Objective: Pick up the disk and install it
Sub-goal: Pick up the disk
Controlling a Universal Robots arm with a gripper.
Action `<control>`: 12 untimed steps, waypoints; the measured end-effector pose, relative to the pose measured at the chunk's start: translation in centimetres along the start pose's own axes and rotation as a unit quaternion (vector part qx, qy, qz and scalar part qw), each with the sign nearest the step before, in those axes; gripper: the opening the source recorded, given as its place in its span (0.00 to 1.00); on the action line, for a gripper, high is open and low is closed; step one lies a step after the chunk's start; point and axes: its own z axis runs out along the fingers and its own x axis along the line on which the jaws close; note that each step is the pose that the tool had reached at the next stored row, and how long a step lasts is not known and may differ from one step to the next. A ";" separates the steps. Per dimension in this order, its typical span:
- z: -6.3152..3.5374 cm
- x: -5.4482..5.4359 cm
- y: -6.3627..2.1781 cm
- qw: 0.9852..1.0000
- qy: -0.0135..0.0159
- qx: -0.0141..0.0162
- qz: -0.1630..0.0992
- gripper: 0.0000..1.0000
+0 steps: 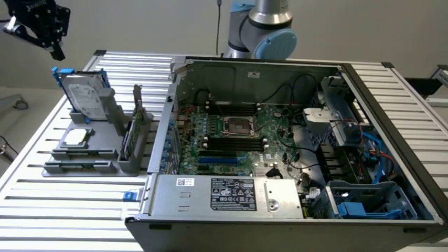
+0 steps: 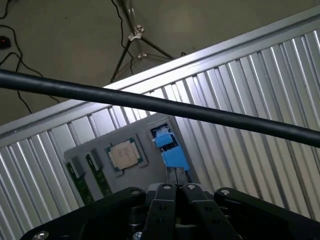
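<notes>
The pincer (image 1: pixel 54 51) hangs in the air with its two fingers pressed together and nothing between them. In the wrist view the closed fingertips (image 2: pixel 176 175) meet in a single dark seam, touching nothing.

Below it, and apart from it, is the disk (image 1: pixel 84 97). It stands on edge, leaning back, in a slot of a grey holder (image 1: pixel 91 160) at the exterior view's left. The bright blue carrier frames the silver-grey body, and the white label faces outward, its print too small to read. From the wrist view the disk (image 2: pixel 171 149) appears edge-on as a blue strip, close in front of the fingertips.

The same holder carries a square silver processor chip (image 1: pixel 75 137), lying flat, and a thin dark card (image 1: pixel 129 134) on edge.

The holder sits on a ribbed metal tabletop (image 1: pixel 63 210), just beside an open computer case (image 1: pixel 392 131). A black label with white print (image 1: pixel 233 193) lies on the silver power supply, and a small white sticker (image 1: pixel 184 181) is near it. Neither is legible.

A black cable (image 2: pixel 150 105) crosses the wrist view.
</notes>
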 end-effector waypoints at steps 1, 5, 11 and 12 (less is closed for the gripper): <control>0.00 0.0 0.00 1.000 0.000 0.000 -0.009 0.11; 0.02 0.0 0.00 0.999 0.001 0.000 -0.046 0.11; 0.06 0.0 0.00 0.995 0.003 0.000 -0.100 0.11; 0.06 0.0 0.00 0.994 0.003 0.000 -0.109 0.11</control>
